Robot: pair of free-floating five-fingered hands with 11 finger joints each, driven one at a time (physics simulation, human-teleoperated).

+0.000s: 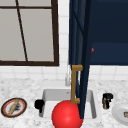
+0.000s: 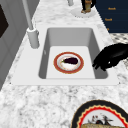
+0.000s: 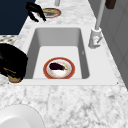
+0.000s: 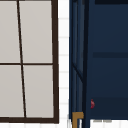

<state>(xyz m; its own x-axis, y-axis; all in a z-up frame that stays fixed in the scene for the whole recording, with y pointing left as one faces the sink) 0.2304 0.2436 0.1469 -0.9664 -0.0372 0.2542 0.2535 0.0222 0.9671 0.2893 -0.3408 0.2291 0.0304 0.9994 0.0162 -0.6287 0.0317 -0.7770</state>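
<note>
A: What is at the sink (image 1: pixel 47 93)?
B: The left hand (image 1: pixel 39 104) at its left rim, the right hand (image 1: pixel 107 99) over the worktop (image 1: pixel 30 87) at its right.
A: And in front?
B: A red ball (image 1: pixel 66 115), under an open blue cabinet door (image 1: pixel 81 50) with a brown handle (image 1: pixel 74 83).

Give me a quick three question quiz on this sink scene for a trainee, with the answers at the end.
1. True or false: the red-rimmed plate in the sink carries a dark vegetable.
2. The blue cabinet door above the sink is: A open, B shut, C missing.
3. Which hand hovers nearest the white plate on the counter?
Key: 1 true. 2 A. 3 The right hand.
</note>
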